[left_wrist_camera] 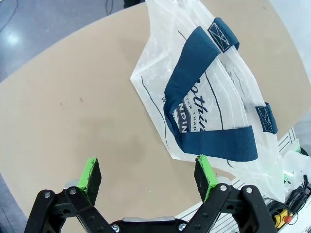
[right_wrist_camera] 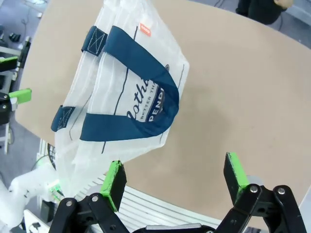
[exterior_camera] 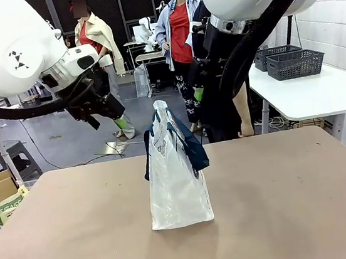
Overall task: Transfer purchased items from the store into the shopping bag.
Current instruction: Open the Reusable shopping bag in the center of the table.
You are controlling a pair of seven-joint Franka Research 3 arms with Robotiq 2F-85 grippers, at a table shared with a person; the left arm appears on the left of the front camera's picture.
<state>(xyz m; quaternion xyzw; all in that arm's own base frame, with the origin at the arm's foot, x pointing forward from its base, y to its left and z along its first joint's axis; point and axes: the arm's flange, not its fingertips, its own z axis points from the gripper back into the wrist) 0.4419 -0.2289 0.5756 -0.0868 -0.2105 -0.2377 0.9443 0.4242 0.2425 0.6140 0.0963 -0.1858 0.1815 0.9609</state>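
Left wrist view: print on shopping bag half under navy handle

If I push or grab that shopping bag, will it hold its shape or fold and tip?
Probably floppy: the shopping bag is thin, wrinkled translucent film, so its walls should buckle under a push. Likely light and tippy: it stands tall on a narrow base on the table. The navy handles droop, so they're limp too.

front: low, facing across table | wrists: above, angled down, close | shared: shopping bag
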